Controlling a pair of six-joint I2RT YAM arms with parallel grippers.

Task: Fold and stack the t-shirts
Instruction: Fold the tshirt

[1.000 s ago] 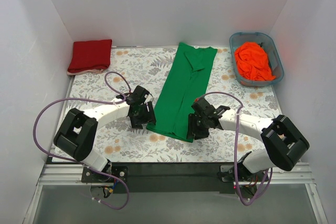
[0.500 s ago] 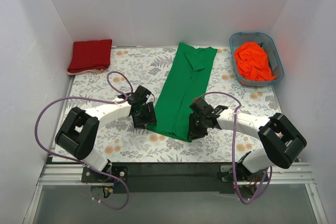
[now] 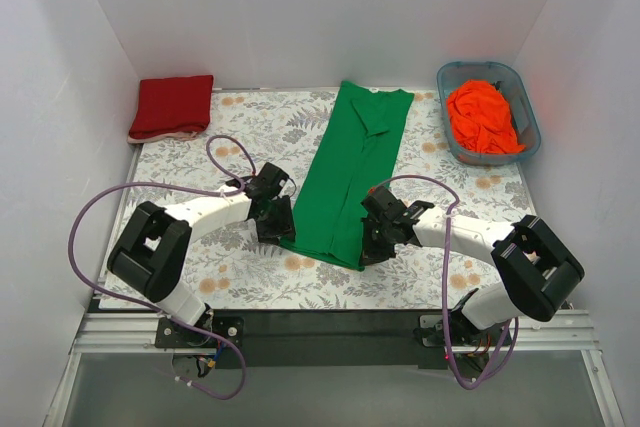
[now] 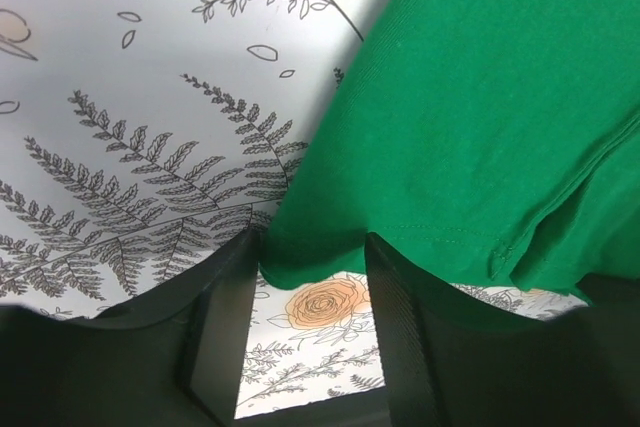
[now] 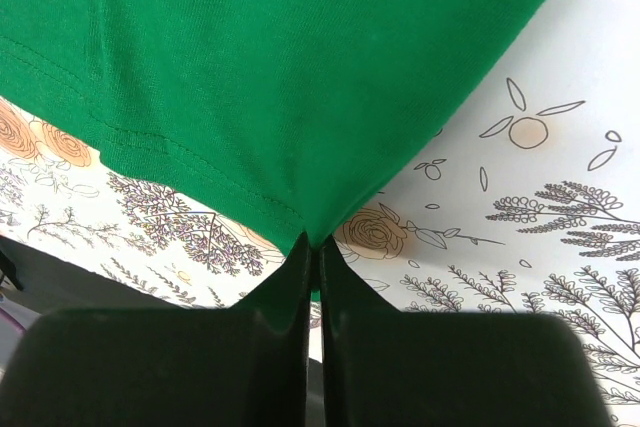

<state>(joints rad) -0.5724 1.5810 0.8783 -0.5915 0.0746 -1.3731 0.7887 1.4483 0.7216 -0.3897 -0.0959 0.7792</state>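
The green t-shirt point(image 3: 355, 167) lies as a long folded strip down the middle of the floral table. My left gripper point(image 3: 281, 232) is at its near left corner; in the left wrist view the jaws of the left gripper point(image 4: 312, 252) stand apart with that corner of the green t-shirt point(image 4: 480, 97) lying between the tips. My right gripper point(image 3: 368, 252) is at the near right corner, and the right wrist view shows the right gripper point(image 5: 313, 247) shut on the hem of the green t-shirt point(image 5: 280, 67). A folded dark red t-shirt point(image 3: 172, 105) rests at the far left. The orange t-shirt point(image 3: 482, 117) lies crumpled in the tub.
The blue-grey plastic tub point(image 3: 478, 64) stands at the far right corner. White walls close in the table on the left, back and right. Purple cables loop over the cloth beside both arms.
The right gripper has shut on the shirt's near right corner. The left gripper's jaws have narrowed around the near left corner and slid slightly closer to the shirt.
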